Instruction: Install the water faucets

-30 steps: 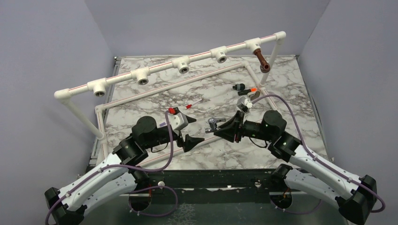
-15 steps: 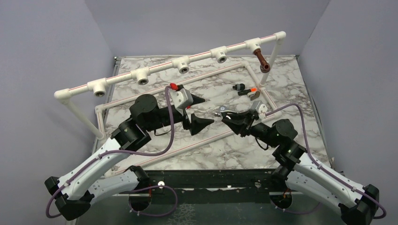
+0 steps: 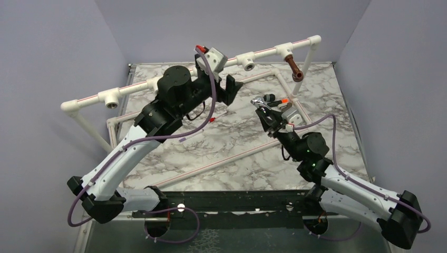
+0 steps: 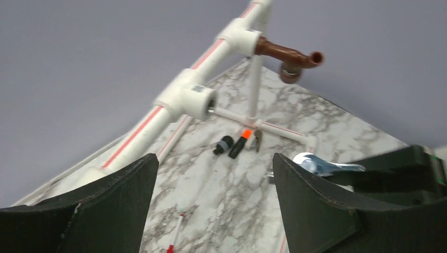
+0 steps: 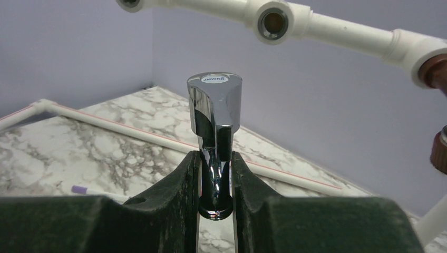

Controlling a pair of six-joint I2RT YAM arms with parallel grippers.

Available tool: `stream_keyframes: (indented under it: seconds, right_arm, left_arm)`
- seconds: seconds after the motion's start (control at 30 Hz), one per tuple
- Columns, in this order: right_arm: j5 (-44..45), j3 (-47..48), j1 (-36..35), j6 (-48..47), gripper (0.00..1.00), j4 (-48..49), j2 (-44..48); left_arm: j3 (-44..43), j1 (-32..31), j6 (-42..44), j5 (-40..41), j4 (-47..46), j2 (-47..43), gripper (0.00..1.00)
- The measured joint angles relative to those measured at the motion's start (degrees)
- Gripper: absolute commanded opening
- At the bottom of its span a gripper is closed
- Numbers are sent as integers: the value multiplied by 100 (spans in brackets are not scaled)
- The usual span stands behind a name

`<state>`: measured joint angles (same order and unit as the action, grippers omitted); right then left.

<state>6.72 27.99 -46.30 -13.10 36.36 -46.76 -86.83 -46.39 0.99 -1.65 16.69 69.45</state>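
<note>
Plain lilac walls (image 3: 52, 52) enclose a marble-patterned table (image 3: 232, 132).

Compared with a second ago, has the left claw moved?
Yes. The left gripper has swung away from the near edge, up to the white pipe rail at the back.

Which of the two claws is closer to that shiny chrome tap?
Right. The right gripper is clamped on the chrome faucet itself. The left gripper hangs open to its left, up by the white pipe rail, not touching the faucet.

The held faucet (image 3: 259, 100) is before and left of the mounted faucet (image 3: 294, 69).
</note>
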Motion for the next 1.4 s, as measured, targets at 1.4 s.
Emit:
stream_keyframes:
  seconds: [1.4]
  right_arm:
    - [960,1200,-278,-1639,0,1169,-1602]
  left_arm:
    - [-39,2699,-212,2658,-457,1126,71]
